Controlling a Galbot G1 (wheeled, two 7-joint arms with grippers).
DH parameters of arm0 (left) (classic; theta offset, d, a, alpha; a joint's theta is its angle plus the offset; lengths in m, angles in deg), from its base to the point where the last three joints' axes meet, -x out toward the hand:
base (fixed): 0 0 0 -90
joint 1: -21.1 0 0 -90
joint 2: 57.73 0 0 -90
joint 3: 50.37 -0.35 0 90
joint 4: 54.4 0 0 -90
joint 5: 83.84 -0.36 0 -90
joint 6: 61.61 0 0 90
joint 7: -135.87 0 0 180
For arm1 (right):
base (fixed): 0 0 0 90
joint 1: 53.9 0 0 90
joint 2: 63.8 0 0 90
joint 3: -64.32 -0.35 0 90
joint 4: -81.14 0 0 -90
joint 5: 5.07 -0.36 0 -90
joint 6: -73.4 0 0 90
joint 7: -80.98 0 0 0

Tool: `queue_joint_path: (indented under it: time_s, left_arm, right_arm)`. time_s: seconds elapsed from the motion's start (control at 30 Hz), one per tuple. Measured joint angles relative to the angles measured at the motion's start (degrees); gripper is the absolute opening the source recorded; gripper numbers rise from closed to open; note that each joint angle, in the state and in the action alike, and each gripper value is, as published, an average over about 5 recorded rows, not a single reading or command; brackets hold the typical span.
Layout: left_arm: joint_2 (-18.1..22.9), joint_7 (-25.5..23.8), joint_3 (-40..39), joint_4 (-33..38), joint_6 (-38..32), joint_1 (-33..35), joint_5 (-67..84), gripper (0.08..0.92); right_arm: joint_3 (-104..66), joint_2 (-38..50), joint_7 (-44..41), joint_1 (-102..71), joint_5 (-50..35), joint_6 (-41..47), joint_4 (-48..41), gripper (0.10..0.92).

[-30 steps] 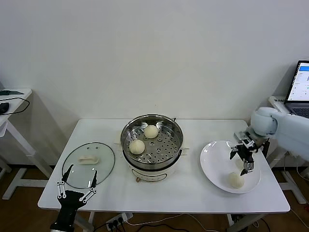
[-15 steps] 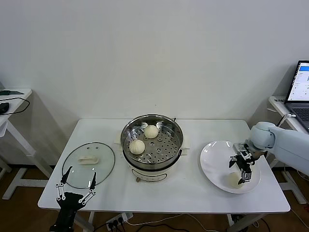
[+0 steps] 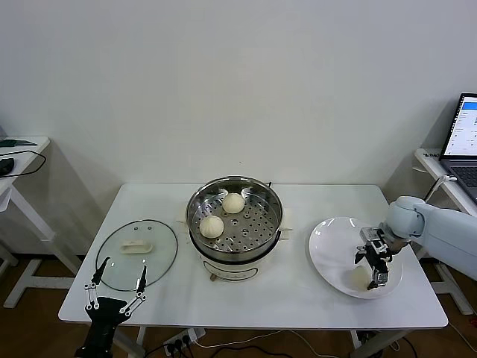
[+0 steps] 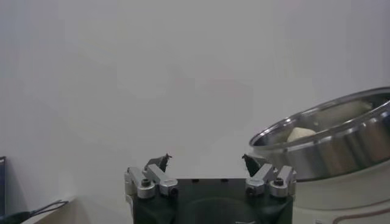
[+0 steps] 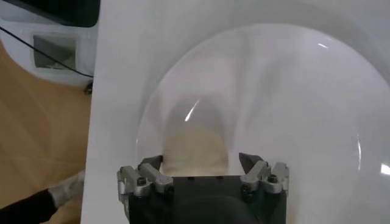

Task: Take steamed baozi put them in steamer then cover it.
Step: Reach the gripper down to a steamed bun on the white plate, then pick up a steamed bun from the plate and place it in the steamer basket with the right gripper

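The steel steamer (image 3: 270, 197) stands mid-table on its cream base, with two baozi (image 3: 233, 202) (image 3: 212, 226) on its perforated tray. Another baozi (image 3: 361, 277) lies on the near side of the white plate (image 3: 328, 246). My right gripper (image 3: 375, 267) is down over it, open, one finger on each side; the right wrist view shows the baozi (image 5: 196, 146) between the fingertips (image 5: 152, 163), with a small gap left. The glass cover (image 3: 160, 257) lies flat on the table's left. My left gripper (image 3: 123, 267) hangs open by the front edge near it.
A laptop (image 3: 463, 138) stands on a side table at the far right. Another side table with a cable (image 3: 19, 160) is at the far left. The left wrist view shows the steamer (image 4: 341, 140) off to one side.
My right gripper has come down onto the plate and now straddles the baozi there, its fingers still wide open. The left gripper has shifted only a little.
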Motion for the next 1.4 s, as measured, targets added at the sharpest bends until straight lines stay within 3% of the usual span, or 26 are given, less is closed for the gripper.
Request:
queue_joint_path:
  time_s: [0.83,1.07,1.4]
  left_arm:
    - [-0.25,0.33,0.95,0.4,0.07,-0.25,0.27,0.823]
    - [-0.44,0.35,0.79,0.52,0.29,-0.58,0.34,0.823]
    - [-0.37,0.37,1.03,0.81,-0.43,0.58,0.33,0.823]
  right_arm:
    - [-1.2,-0.34,-0.61,3.81,0.11,-2.44,2.61,0.688]
    - [-0.13,-4.69,-2.09,13.55,0.55,-9.24,4.12,0.682]
    - [3.65,-17.8,-2.22,26.98,0.92,-23.54,4.95,0.679]
